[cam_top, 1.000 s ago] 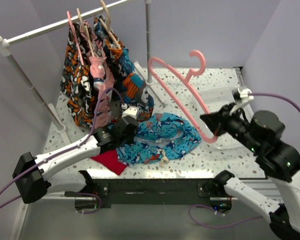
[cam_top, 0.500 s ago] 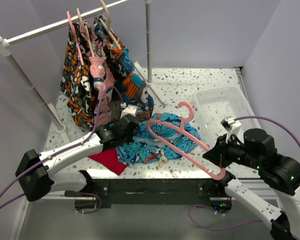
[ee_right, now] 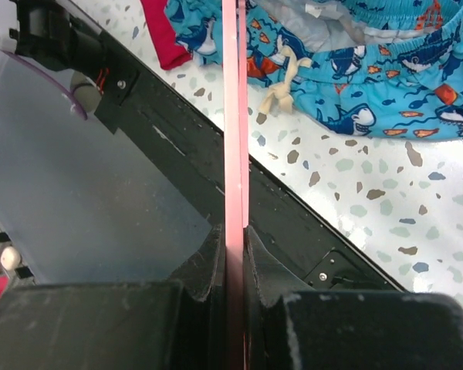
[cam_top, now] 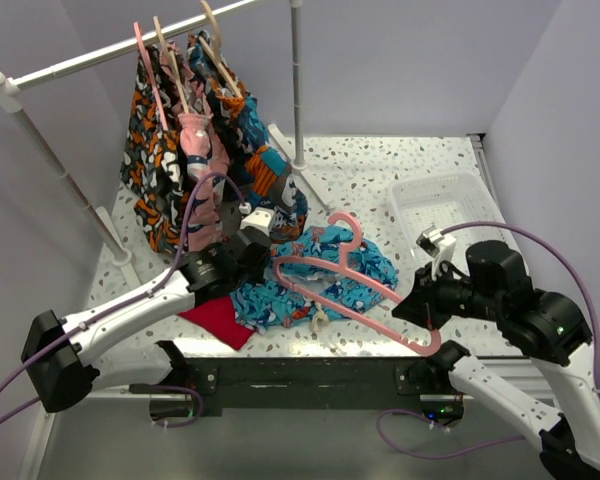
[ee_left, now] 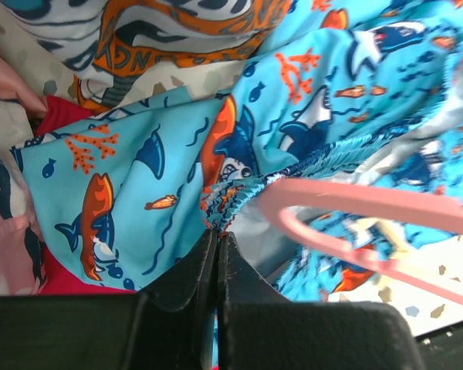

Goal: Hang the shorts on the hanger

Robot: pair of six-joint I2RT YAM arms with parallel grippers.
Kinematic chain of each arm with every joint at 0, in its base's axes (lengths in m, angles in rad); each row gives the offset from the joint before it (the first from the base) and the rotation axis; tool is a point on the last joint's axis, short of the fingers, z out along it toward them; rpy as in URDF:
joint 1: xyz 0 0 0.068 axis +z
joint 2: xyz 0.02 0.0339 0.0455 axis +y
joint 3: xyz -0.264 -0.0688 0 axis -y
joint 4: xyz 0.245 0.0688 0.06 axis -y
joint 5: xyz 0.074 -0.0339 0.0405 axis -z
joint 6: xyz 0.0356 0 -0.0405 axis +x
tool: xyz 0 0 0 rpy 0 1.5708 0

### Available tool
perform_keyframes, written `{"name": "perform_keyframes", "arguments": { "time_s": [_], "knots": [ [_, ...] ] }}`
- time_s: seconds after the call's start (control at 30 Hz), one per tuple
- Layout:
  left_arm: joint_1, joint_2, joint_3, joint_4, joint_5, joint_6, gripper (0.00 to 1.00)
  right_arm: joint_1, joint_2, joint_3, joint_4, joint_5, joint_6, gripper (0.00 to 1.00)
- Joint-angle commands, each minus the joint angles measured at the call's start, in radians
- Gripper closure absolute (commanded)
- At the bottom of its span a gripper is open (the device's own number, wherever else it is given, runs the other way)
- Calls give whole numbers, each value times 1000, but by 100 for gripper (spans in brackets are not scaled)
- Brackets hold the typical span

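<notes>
The blue printed shorts (cam_top: 325,280) lie bunched on the speckled table, white drawstring (cam_top: 322,318) toward the front. My left gripper (cam_top: 248,268) is shut on their elastic waistband (ee_left: 224,202) at the left side. My right gripper (cam_top: 412,310) is shut on one end of the salmon-pink hanger (cam_top: 330,280), which is held low over the shorts with its hook (cam_top: 348,222) pointing away. In the left wrist view the hanger's left corner (ee_left: 293,216) sits at the waistband opening. In the right wrist view the hanger bar (ee_right: 233,116) runs straight out from my jaws toward the shorts (ee_right: 370,100).
A plain red cloth (cam_top: 216,320) lies under the shorts' left edge. Patterned garments (cam_top: 180,170) hang on a rail (cam_top: 100,55) at back left, and its vertical pole (cam_top: 297,90) stands behind the shorts. A clear tray (cam_top: 435,205) sits at right. The table's front edge (cam_top: 310,350) is close.
My right arm has swung the hanger from high at the back right down and left onto the shorts. My left gripper has stayed on the waistband.
</notes>
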Motion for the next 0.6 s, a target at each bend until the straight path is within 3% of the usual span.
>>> {"name": "perform_keyframes", "arguments": {
  "time_s": [0.0, 0.13, 0.33, 0.57],
  "knots": [
    [1, -62, 37, 39, 46, 81, 100, -2, 44, 13, 55, -78, -82, 100],
    [-31, -91, 40, 55, 79, 127, 100, -2, 61, 50, 54, -107, -122, 100],
    [-180, -105, 59, 57, -10, 187, 100, 1, 72, 88, 67, -192, -175, 100],
    [-200, -157, 68, 68, -145, 170, 100, 0, 58, -80, 225, -287, -169, 100]
  ]
}}
